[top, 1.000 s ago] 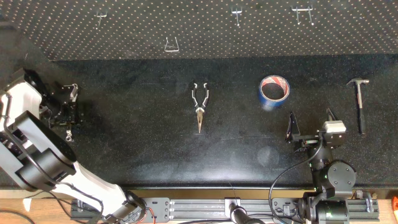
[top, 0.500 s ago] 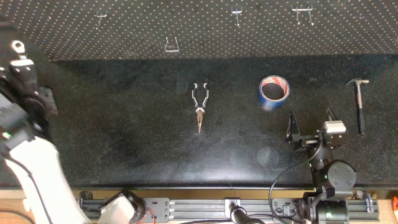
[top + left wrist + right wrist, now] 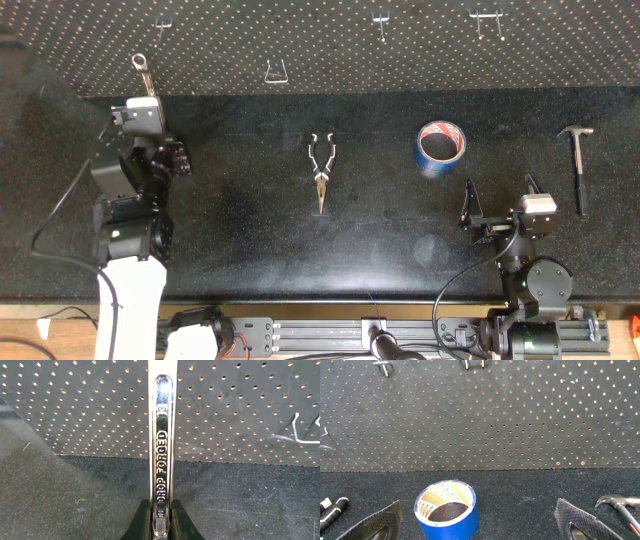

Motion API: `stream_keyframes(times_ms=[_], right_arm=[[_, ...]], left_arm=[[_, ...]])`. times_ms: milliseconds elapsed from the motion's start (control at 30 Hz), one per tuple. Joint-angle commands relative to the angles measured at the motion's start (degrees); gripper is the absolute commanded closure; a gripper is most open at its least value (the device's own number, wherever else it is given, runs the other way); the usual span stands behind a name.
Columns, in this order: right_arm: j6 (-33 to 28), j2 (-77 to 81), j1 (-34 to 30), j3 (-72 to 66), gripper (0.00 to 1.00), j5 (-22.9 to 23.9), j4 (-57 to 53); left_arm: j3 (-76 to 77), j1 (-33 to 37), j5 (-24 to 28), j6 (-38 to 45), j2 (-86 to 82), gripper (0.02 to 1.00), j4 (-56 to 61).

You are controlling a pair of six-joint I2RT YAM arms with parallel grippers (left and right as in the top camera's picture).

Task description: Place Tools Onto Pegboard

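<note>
1 wrench (image 3: 163, 435), clamped in left end effector (image 3: 160, 516)

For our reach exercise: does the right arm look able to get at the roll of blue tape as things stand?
Probably yes: the roll of blue tape stands just ahead of the open right end effector, with nothing between them.

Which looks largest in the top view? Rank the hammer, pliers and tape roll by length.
1. The hammer and the pliers: about alike in length, too close to rank.
2. The tape roll: clearly shorter across.
</note>
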Motion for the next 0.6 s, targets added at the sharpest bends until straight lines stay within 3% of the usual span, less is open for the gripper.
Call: stream_keyframes(times_ms=[33,133,600], right_arm=[[0.46,-0.52,0.33,-0.15,0.005,0.28,-0.35],[0.46,-0.52,0.33,-0.15,0.005,0.28,-0.35],[0.46,-0.52,0.33,-0.15,0.005,0.28,-0.35]], left_arm=[[1.16,0.07,0.15,-1.01,4.57,0.989,1.14],[1.18,0.07,2.99,-0.98,6.16,0.989,3.02],[3.41,0.07,3.13,-0.92,8.33,0.991,5.79]])
